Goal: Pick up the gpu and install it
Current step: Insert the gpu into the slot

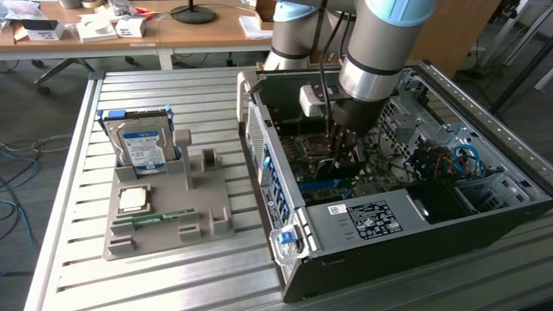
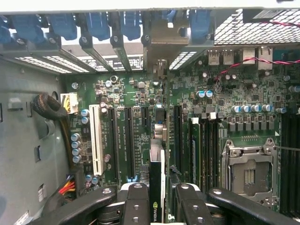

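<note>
The gpu [image 2: 157, 178] looked light, stiff and fragile to me, best pinched by its bare board edges, clear of the components. My gripper [image 2: 161, 199] was clamped partway closed on it, holding it edge-on over the motherboard [image 2: 136, 93] slots inside the computer case [image 1: 389, 256].

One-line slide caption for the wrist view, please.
Fingers grip the gpu edge-on over the motherboard's expansion slots.
</note>
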Robot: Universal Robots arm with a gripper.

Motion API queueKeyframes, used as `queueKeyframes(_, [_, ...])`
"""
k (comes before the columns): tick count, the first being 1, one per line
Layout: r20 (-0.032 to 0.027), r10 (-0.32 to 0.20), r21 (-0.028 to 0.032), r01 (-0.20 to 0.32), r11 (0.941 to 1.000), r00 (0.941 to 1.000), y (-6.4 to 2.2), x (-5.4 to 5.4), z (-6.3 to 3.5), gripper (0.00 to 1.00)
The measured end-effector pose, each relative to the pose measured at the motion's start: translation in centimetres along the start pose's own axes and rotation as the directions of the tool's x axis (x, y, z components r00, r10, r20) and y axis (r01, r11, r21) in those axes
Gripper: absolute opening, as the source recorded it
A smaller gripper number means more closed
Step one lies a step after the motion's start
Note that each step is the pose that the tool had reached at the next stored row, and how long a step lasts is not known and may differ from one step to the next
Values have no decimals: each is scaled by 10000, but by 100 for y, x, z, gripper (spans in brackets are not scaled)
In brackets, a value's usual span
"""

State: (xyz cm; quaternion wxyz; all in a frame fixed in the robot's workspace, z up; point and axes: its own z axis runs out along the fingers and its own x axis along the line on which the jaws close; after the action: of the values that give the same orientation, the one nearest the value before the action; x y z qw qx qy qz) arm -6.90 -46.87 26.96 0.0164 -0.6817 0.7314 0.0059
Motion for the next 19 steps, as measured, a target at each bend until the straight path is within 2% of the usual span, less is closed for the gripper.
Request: queueKeyframes(19, [-3, -2, -1, 2, 10000, 10000, 25, 1, 26, 26])
